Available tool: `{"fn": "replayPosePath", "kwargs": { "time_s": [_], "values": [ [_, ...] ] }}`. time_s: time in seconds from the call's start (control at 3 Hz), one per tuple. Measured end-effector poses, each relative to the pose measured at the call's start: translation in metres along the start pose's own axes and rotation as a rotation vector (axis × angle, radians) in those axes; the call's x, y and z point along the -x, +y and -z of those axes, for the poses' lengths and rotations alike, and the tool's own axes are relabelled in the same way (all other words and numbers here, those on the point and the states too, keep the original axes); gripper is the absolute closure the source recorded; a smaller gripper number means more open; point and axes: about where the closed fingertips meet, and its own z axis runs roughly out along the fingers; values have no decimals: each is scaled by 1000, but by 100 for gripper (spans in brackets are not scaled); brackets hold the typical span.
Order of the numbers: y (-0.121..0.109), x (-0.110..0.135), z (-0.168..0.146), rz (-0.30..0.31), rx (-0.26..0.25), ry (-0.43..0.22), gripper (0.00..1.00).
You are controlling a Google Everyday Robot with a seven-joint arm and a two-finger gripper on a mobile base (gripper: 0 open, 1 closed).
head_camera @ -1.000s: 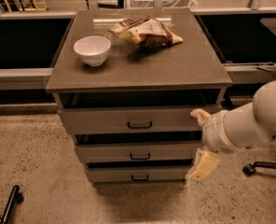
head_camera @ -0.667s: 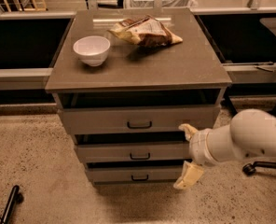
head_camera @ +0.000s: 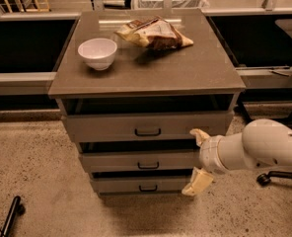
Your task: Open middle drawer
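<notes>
looks like an office or lab workspace: speckled hard floor (head_camera: pixel 27 147), a grey drawer cabinet (head_camera: pixel 185 68) between long desks (head_camera: pixel 18 78), a rolling chair base (head_camera: pixel 276 176) at right. the end effector (head_camera: pixel 199 159), fingers spread, hangs by the cabinet's right front.

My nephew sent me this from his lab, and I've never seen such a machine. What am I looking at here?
The thick white tube reaching in from the right is a robot's arm. At its end is the hand: two pale fingers, spread open and holding nothing. There is only one picture. It looks down at the front of a grey-brown cabinet, and where the camera is mounted isn't recorded. On the cabinet's top sit a white bowl and a crumpled snack bag. The hand is in front of the right end of the middle drawer, the second from the top. It is well to the right of that drawer's small dark handle and is not touching it.
</notes>
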Motion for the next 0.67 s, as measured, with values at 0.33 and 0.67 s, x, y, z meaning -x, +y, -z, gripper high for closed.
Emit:
{"fn": "replayPosePath", "kwargs": {
  "time_s": [0.33, 0.67],
  "values": [
    [-5, -21, -24, 3, 38, 35, 0],
    [-1, -62, -73, 147, 131, 42, 0]
  ]
}}
